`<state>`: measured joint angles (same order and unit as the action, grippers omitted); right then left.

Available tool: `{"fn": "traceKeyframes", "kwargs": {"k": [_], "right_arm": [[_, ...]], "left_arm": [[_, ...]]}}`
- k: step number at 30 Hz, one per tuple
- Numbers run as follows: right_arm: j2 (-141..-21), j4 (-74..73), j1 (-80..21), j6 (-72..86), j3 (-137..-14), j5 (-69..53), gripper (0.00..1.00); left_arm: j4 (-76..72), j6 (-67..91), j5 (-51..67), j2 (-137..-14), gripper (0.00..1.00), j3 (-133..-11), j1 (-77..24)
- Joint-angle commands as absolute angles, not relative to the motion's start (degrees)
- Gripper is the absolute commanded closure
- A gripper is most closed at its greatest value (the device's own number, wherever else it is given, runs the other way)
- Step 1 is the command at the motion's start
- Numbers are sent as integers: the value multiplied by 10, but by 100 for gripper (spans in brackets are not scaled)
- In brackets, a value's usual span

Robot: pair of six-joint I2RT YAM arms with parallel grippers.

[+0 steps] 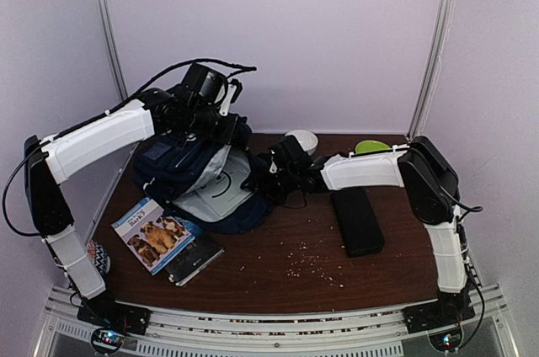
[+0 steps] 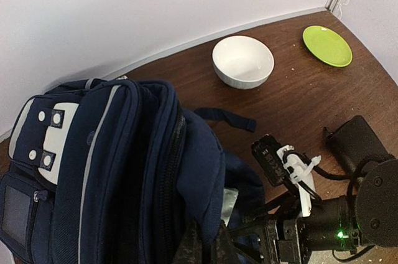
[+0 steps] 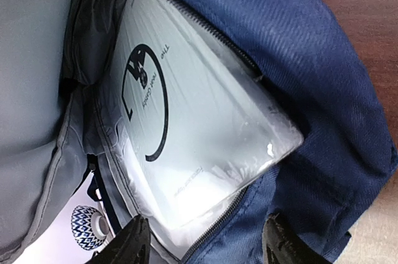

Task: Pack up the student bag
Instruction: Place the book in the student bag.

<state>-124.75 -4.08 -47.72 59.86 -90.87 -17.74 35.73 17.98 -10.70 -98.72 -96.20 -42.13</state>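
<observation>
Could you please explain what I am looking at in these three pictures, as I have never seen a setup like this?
These are two robot arms bolted at a table's near edge. One picture looks down from above; the other two come from cameras on each wrist. The left arm has its jaws shut on the top edge of the student bag, holding it open. The right arm has its jaws open at the opening, over a white wrapped book lying inside. On the table lie a dog book, black case, white bowl and green plate.

Book (image 3: 205, 133) in student bag (image 3: 323, 58): "The" (rest illeg.)
</observation>
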Motion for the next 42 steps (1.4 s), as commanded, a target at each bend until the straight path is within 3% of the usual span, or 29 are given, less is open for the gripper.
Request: {"fn": "traceKeyframes", "kwargs": {"k": [1,14,22,27,35,42], "right_arm": [[-1237,-115,-488,575,-931,-148,38],[-1386,-162,-486,608,-1126,-174,40],[-1445,-60,-482,624,-1240,-235,41],[-1511,-113,-477,626,-1347,-251,40],[-1293,-42,-459,568,-1103,-245,29],[-1146,23,-458,553,-922,-260,27]], "left_arm": [[267,183,-108,-967,100,-971,-431],[263,193,-78,-958,100,-966,-442],[256,205,-48,-957,100,-970,-451],[256,203,-64,-962,100,-971,-453],[271,189,-115,-978,100,-994,-438],[285,176,-133,-979,100,-1021,-422]]}}
